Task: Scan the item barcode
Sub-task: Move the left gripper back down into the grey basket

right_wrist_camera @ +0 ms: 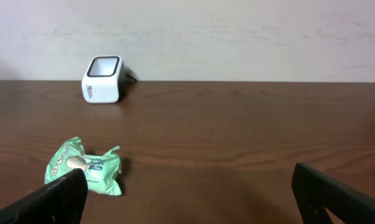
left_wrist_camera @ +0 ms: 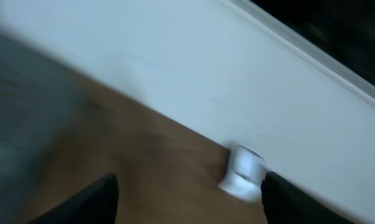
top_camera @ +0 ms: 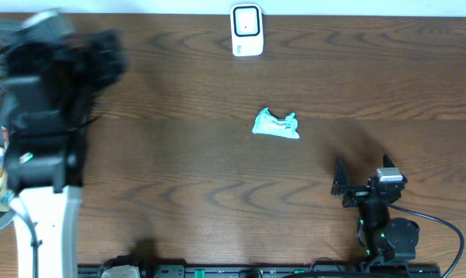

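**While the Item Lies Unheld: Scan Status**

Because neither tool is gripping anything, the barcode scan cannot be counted as complete on the evidence shown.

1. Item location. The green packet (top_camera: 276, 124) lies on the wooden table (top_camera: 178, 154), near the middle. It lies crumpled and nothing touches it. No barcode can be made out on it in any view.

2. Scanner location. The white scanner (top_camera: 246, 31) stands at the far edge of the table, its window facing up and toward the arms. It is well apart from the green packet, so the packet is not presented to the window.

3. Right tool. The right gripper (right_wrist_camera: 190, 186) is spread wide, with nothing between its fingers (right_wrist_camera: 56, 196). It sits low at the near edge and points across the table. In the right wrist view the green packet appears just beside the left-hand finger, ahead of it and not in contact.

4. Left tool. The left gripper (left_wrist_camera: 190, 186) is at the far left of the table, well apart from the packet. Both views of it are blurred. Its fingers (left_wrist_camera: 100, 199) stand apart and nothing is visible between them.

5. Progress assessment. Judged from this layout, the working steps remain: close on the packet, lift it, turn the barcode toward the scanner window and hold it there. Whether a scan has registered cannot be determined from these views.
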You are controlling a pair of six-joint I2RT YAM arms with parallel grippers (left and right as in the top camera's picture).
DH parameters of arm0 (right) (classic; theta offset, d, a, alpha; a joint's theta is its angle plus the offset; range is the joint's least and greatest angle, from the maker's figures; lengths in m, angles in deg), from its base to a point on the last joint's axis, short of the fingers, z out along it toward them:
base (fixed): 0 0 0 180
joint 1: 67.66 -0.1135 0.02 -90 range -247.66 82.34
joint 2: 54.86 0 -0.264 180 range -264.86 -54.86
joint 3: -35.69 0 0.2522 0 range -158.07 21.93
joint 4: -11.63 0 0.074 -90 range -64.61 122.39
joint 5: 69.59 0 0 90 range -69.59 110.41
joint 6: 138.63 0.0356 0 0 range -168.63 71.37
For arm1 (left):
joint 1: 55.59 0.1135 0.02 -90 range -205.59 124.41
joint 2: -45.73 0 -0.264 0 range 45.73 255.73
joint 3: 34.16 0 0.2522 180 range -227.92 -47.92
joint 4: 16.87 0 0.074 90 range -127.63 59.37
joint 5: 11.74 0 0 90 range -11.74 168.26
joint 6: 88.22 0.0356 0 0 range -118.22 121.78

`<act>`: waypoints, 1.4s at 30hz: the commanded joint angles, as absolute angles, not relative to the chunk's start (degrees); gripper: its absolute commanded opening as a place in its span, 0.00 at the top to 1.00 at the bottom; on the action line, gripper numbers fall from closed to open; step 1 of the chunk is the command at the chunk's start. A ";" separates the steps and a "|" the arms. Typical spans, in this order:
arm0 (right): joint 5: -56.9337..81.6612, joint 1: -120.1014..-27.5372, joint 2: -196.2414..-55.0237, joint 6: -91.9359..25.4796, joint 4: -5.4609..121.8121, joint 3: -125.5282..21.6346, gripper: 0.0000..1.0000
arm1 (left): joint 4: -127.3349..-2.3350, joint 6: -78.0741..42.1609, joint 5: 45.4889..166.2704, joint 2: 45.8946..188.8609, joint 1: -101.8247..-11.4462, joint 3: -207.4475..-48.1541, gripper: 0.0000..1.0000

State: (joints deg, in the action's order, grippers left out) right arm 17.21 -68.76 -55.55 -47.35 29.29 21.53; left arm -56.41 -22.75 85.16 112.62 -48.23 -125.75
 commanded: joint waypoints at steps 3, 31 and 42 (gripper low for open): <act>17.23 -69.11 -55.24 -46.52 29.49 21.59 0.01 | -60.74 -22.23 74.56 110.13 -33.28 -126.90 0.26; 17.23 -69.11 -55.24 -46.52 29.49 21.59 0.01 | -82.44 -14.73 74.58 141.13 -8.36 -126.90 0.25; 17.23 -69.11 -55.24 -46.52 29.49 21.59 0.01 | -77.81 -2.60 75.24 143.57 -10.88 -126.90 0.12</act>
State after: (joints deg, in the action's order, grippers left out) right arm 17.21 -68.76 -55.55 -47.35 29.29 21.53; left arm -77.92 -8.88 75.13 143.51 -9.44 -125.75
